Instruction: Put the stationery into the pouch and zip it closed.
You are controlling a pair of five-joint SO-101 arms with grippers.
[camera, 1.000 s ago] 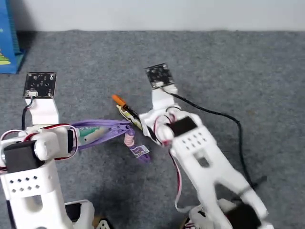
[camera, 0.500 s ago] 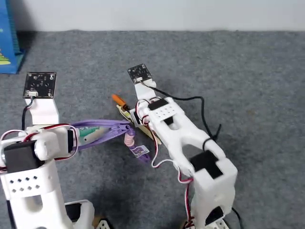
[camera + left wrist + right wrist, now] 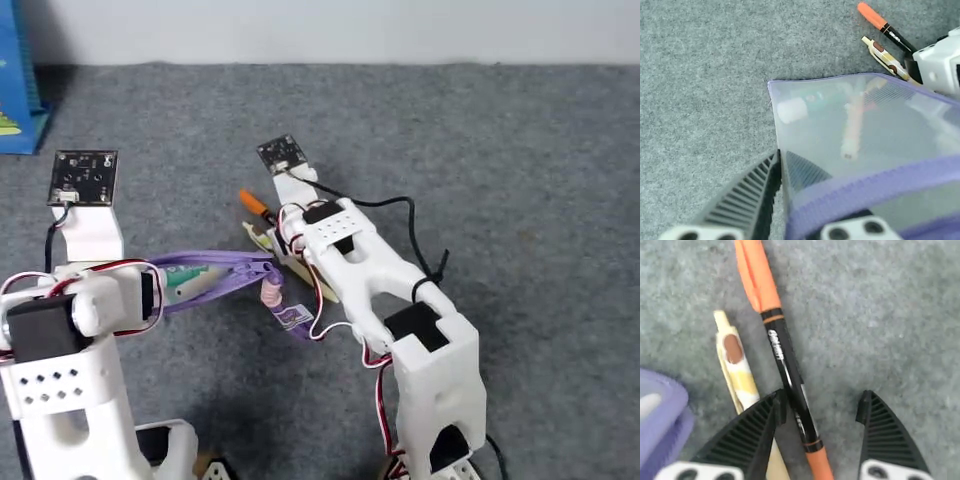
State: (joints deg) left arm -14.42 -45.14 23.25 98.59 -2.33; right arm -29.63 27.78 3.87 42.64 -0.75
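Observation:
My left gripper (image 3: 782,161) is shut on one end of the translucent purple pouch (image 3: 860,135), holding it up on edge. Inside the pouch lie a pink pen (image 3: 854,125) and a white piece (image 3: 791,110). Just beyond the pouch's other end, an orange-capped black pen (image 3: 785,365) and a cream pen (image 3: 737,370) lie side by side on the carpet. My right gripper (image 3: 822,402) is open and low over them. The black pen runs between its fingers, close against one finger (image 3: 757,432). In the high view the pens (image 3: 254,206) poke out from under the right arm.
The grey carpet (image 3: 520,150) stretches free to the right and the back. A blue box (image 3: 15,95) stands at the far left edge. A pink charm (image 3: 270,293) and a tag (image 3: 296,318) hang from the pouch. The right arm's black cable (image 3: 400,206) loops beside it.
The right arm has swung left and folded in, bringing its gripper down over the two pens. The left arm and the pouch have kept still.

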